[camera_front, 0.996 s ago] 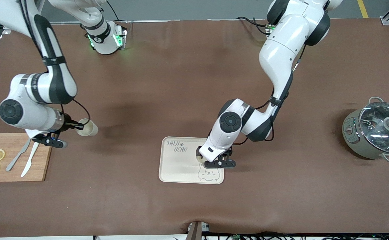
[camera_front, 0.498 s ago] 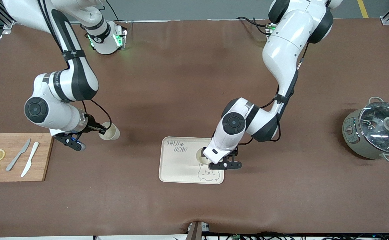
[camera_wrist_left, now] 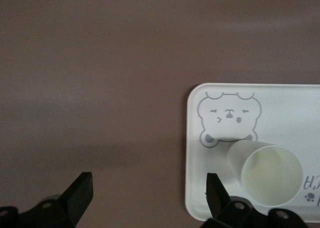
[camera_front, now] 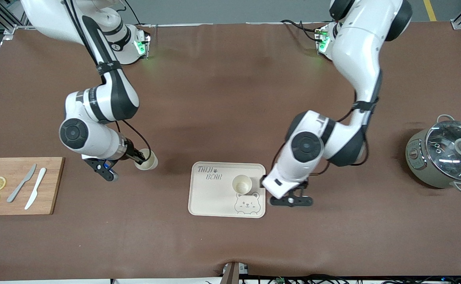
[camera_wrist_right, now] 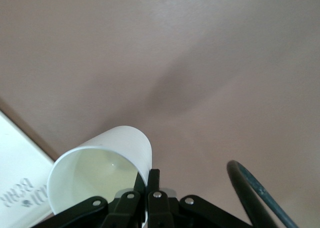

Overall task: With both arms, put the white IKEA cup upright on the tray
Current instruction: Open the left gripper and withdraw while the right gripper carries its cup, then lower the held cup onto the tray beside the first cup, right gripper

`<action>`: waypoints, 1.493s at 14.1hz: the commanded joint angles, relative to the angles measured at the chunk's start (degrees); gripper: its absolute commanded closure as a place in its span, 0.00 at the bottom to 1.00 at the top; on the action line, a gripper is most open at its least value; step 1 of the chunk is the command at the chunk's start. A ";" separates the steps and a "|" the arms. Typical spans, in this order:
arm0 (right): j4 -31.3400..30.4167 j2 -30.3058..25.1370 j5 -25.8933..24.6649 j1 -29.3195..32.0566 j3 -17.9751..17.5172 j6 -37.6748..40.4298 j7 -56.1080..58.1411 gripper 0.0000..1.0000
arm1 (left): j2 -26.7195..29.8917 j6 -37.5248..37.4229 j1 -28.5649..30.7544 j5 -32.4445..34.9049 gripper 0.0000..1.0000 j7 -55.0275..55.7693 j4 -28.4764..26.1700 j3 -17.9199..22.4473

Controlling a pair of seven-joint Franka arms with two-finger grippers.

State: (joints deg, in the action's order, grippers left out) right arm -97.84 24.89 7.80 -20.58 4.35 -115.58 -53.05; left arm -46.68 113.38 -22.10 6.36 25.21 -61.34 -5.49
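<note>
White cup (camera_front: 242, 184) stands upright on tray (camera_front: 210, 197); left gripper (camera_front: 289, 200), fingers spread, beside tray; right gripper (camera_front: 140, 158) pinches second cup (camera_front: 147, 162) for delivery.

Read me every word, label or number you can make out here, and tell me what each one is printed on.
"TAIJI BEAR": grey lettering on the tray, in the corner toward the right arm's end, with a small paw print after the first word.
A small mark on the right arm near its base: too small to read.
Nothing else carries readable text.
</note>
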 commanded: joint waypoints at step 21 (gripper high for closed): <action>19.17 17.99 3.36 -12.64 0.48 -9.75 -29.83 1.00 | 36.11 -5.63 22.62 -7.32 0.00 -26.71 -31.54 -0.31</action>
State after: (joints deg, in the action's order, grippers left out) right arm -80.53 41.20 10.14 -32.33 4.32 -124.55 -81.62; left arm -17.12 105.99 -1.17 0.35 -0.78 -85.74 -5.55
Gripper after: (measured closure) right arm 0.974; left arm 0.000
